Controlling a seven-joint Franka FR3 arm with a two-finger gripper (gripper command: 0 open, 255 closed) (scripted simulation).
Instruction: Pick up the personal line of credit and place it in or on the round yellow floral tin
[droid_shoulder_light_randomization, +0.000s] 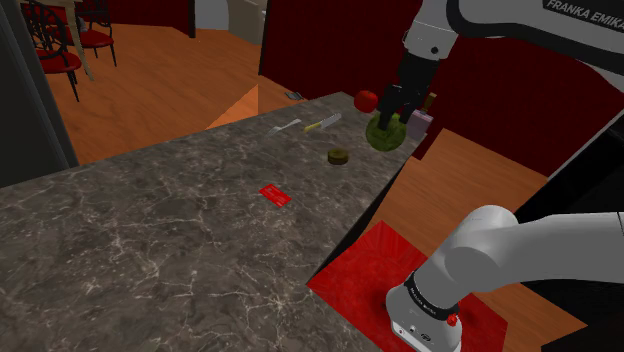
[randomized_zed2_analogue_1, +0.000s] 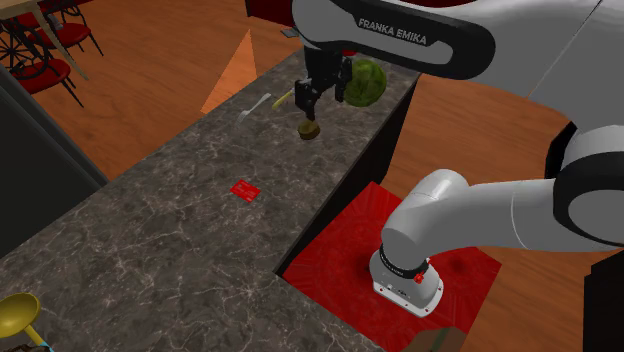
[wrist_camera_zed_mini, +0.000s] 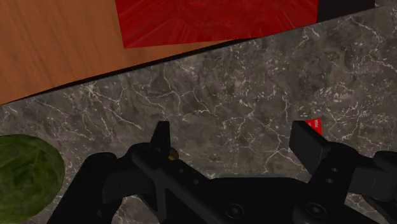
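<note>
The red card (droid_shoulder_light_randomization: 275, 195) (randomized_zed2_analogue_1: 245, 189) lies flat on the dark, marbled worktop (droid_shoulder_light_randomization: 150, 230) (randomized_zed2_analogue_1: 150, 260) (wrist_camera_zed_mini: 242, 95), about midway along its length and a little in from the long edge on the robot's side, with nothing touching it. In the wrist view the card (wrist_camera_zed_mini: 312, 125) shows just past the tip of one black finger (wrist_camera_zed_mini: 308, 145). Farther along the same edge, toward the worktop's far end, sits the small round tin (droid_shoulder_light_randomization: 338, 156) (randomized_zed2_analogue_1: 311, 130), which looks dark olive-yellow and stands well apart from the card. The jaws are apart with nothing between them, and they hang in the air over that far end, close to the tin and to a green, leafy-looking ball (droid_shoulder_light_randomization: 388, 134) (randomized_zed2_analogue_1: 365, 82) (wrist_camera_zed_mini: 25, 175) near the far corner. Beyond the tin, a pale fork (droid_shoulder_light_randomization: 288, 125) (randomized_zed2_analogue_1: 255, 107) and a yellow-handled knife (droid_shoulder_light_randomization: 322, 123) lie near the far edge, and a red round fruit (droid_shoulder_light_randomization: 366, 100) stands by the corner. On the wooden floor below the near edge, a red mat (droid_shoulder_light_randomization: 365, 270) (randomized_zed2_analogue_1: 335, 250) carries the arm's base.
</note>
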